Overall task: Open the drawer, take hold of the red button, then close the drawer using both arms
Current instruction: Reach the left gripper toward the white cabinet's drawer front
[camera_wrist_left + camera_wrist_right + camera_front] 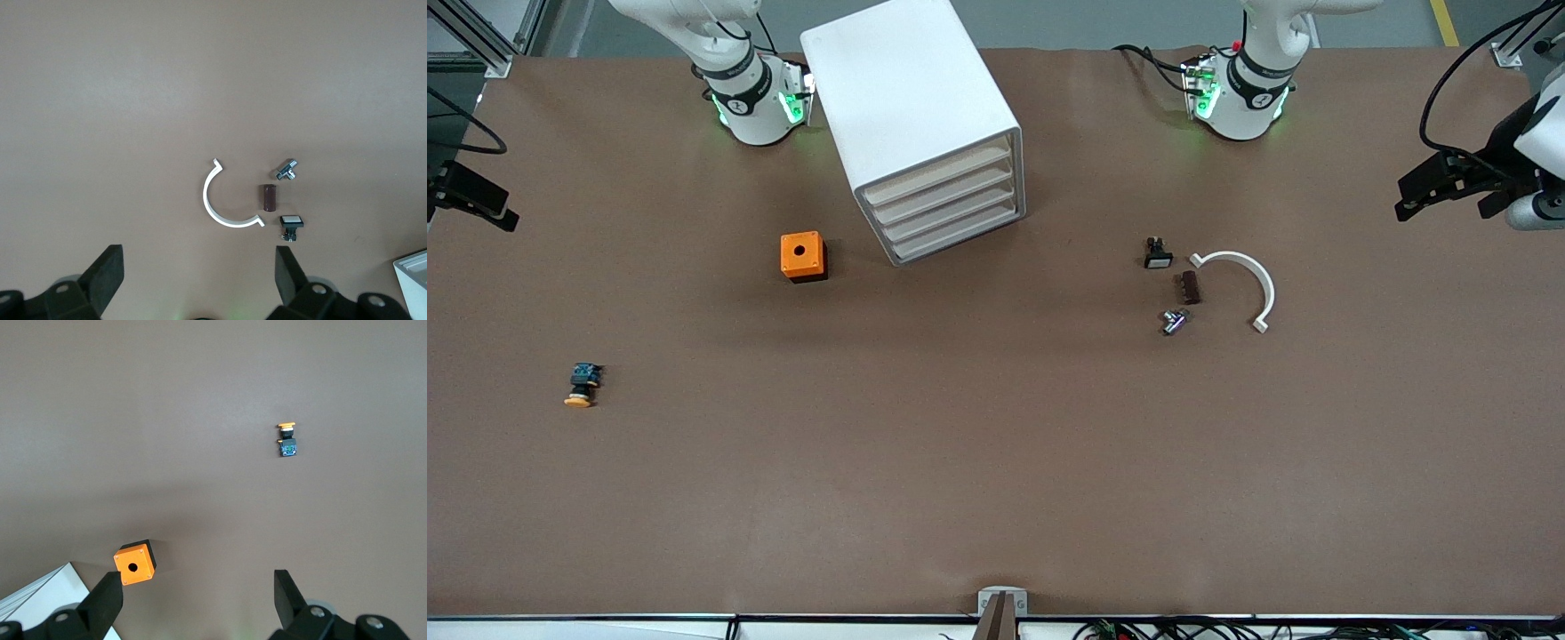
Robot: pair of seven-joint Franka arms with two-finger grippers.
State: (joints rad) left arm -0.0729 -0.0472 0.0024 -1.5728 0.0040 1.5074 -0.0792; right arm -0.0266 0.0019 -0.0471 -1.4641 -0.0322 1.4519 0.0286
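A Big Brown Table in a Work Room

We see a wide table with a smooth brown top (996,462). Soft light falls on it evenly. Along its edge nearest the front camera runs a white strip (605,628) with loose cables (1138,629). Past the table's top edge we see grey floor (1094,22) with a yellow line (1443,20).

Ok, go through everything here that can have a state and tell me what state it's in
Drawer cabinet: all four drawers shut.
Left gripper: jaws open, empty, above the white half-ring.
Right gripper: jaws open, empty, above bare table.
Yellow-capped button: lying on its side.
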